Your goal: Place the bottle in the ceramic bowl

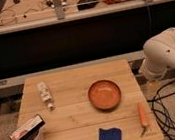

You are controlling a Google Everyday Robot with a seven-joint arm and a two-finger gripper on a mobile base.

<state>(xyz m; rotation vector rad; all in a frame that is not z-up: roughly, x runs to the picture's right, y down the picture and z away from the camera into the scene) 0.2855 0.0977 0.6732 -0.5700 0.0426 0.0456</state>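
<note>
The bottle is small, white and slim, and lies on its side on the left half of the wooden table, cap toward the front. The ceramic bowl, round and orange-brown, sits empty right of the table's middle, about two hand-widths from the bottle. Only the white arm's elbow shows, beyond the table's right edge. My gripper is out of the picture; its jaws stand wide and nothing from the table is in them.
A white cup with a dark flat packet across it stands front left. A blue sponge lies at the front middle and an orange carrot-like stick front right. Black cables trail on the floor at the right.
</note>
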